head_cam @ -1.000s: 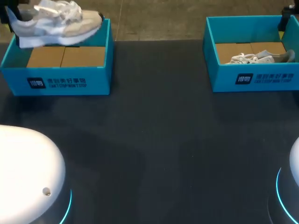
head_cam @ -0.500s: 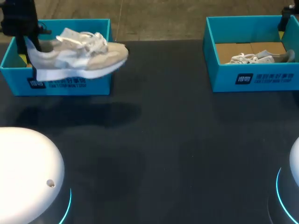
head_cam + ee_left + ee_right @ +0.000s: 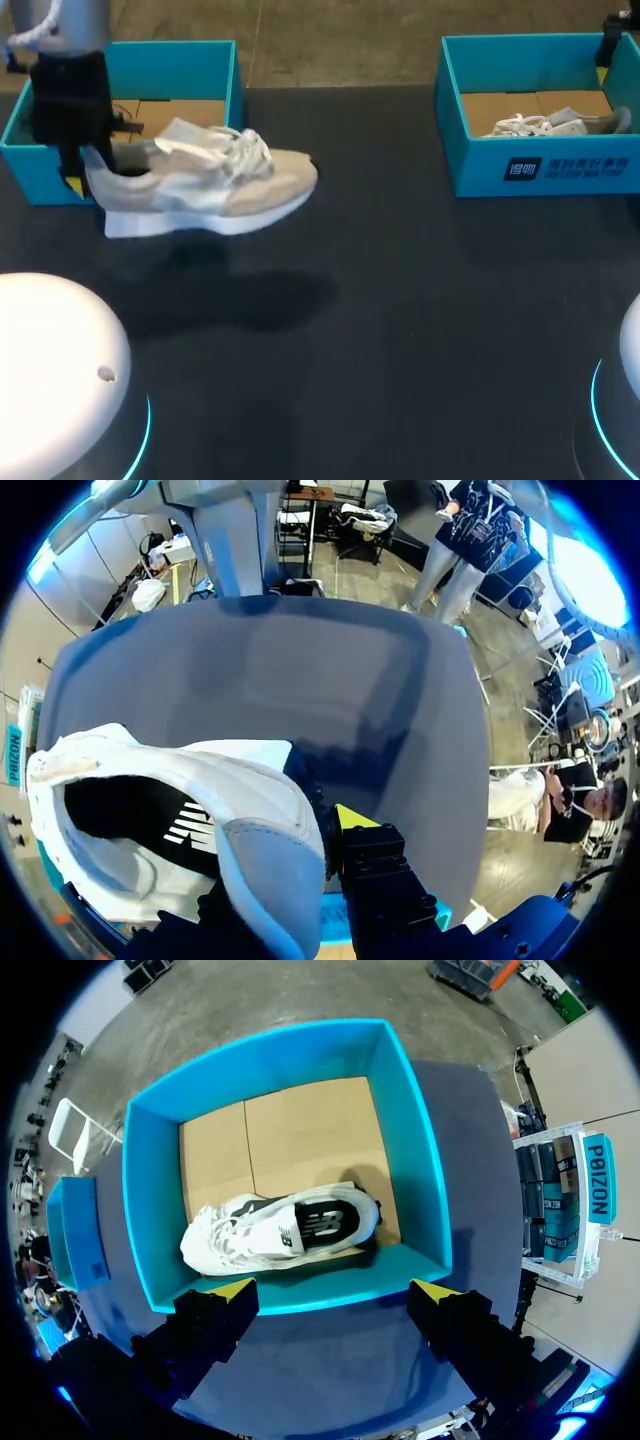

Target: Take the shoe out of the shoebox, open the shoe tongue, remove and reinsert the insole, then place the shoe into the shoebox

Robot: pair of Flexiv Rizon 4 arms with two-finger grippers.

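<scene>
We are holding the shoe (image 3: 205,190) up in the air with our left tool (image 3: 80,178). Its fingers are squeezing the heel from both sides, so the tool is clamped on the shoe. The shoe is hanging just in front of the left shoebox (image 3: 185,52), over the dark counter (image 3: 400,300), with its toe pointing toward the middle. It is not touching the counter, and its shadow is lying below it.

So we are thinking the first step is nearly done: the shoe is out of its box, but we are not yet setting it down. The tongue (image 3: 188,134) is not looking pulled open yet, as far as we can tell, and the insole (image 3: 150,825) is sitting inside the shoe. That is leaving us most of the job — opening the tongue, pulling the insole out, pushing it in again, and putting the shoe into the box.

Our right tool (image 3: 332,1292) is hanging over the right shoebox (image 3: 265,1055) with its fingers wide apart, holding nothing. A second shoe (image 3: 285,1225) is lying inside that box.
</scene>
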